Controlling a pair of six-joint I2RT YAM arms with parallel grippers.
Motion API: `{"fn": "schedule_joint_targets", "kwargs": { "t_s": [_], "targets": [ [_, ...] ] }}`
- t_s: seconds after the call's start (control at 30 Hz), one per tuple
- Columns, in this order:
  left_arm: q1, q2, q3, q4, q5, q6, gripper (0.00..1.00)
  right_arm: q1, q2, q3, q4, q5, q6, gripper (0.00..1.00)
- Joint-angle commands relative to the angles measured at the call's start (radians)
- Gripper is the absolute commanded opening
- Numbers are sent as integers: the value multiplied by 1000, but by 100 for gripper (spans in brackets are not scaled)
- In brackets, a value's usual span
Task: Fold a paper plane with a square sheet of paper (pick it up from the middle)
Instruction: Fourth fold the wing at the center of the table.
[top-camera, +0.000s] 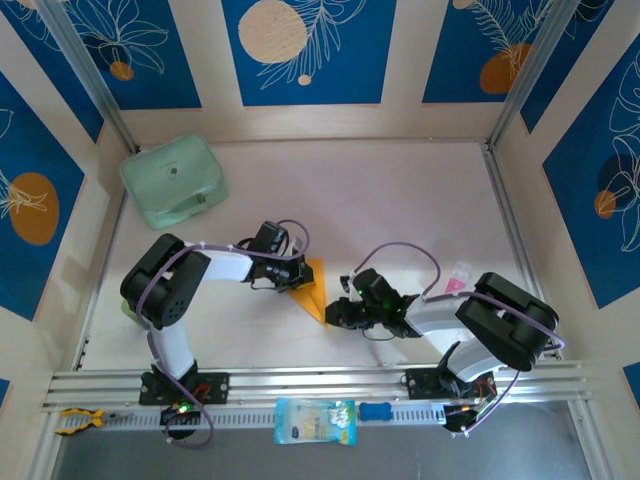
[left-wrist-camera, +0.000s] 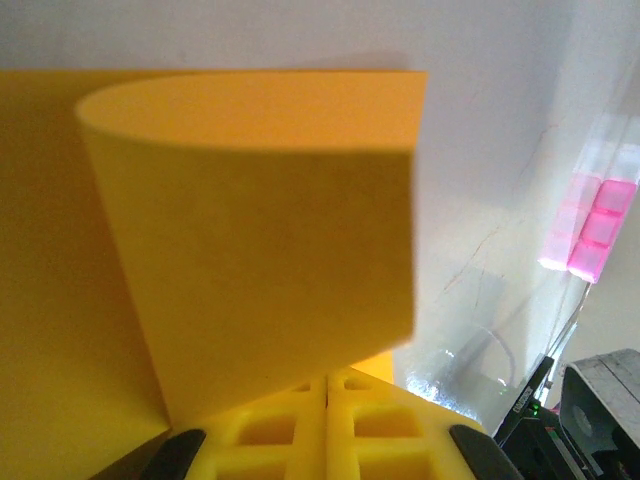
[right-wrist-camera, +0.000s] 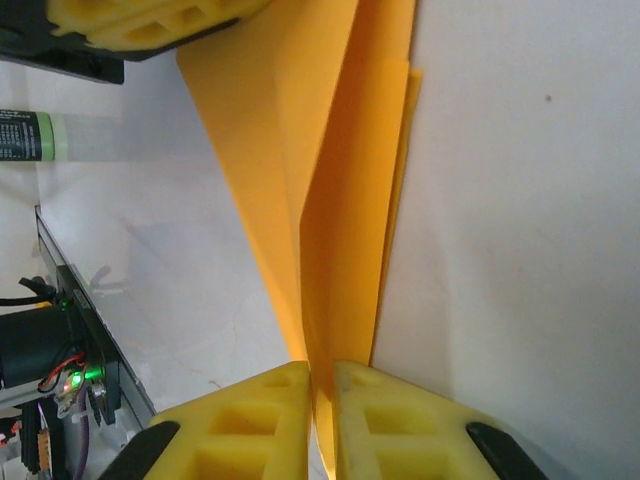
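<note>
At the bottom of the right wrist view, the right tool (right-wrist-camera: 322, 372) is slightly open around the narrow end of the creased orange-yellow paper (right-wrist-camera: 340, 200), which lies mid-frame on the worktop (top-camera: 400, 200) in the top view. The left tool (left-wrist-camera: 326, 385) is clamped tight on a curled-up flap at the paper's upper-left edge. Farther off, a mint-green case (top-camera: 172, 180) sits upper left.

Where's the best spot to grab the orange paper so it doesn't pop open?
Probably best to pinch the orange paper at its narrow pointed end, coming in from the tip's side with a finger on each face of the crease. The folded layers lie stacked there, so one pinch traps them all. At the wide end a loose flap curls up.
</note>
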Motion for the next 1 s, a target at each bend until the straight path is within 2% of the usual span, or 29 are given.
{"fn": "schedule_joint_targets", "kwargs": {
  "t_s": [0.0, 0.23, 0.57, 0.83, 0.97],
  "targets": [
    [-2, 43, -10, -48, -42, 17, 3, 12, -15, -22, -77, -14, 4, 14],
    [-2, 38, -13, -46, -44, 15, 3, 21, -4, -34, -53, -40, 5, 9],
    [-2, 37, -15, -48, -45, 14, 3, 25, -15, -40, -65, -47, 4, 12],
    [-2, 38, -15, -51, -47, 15, 2, 30, -26, -50, -90, -56, -1, 6],
    [-2, 39, -16, -51, -48, 14, 2, 31, -29, -57, -96, -60, 2, 7]
  ]
}}
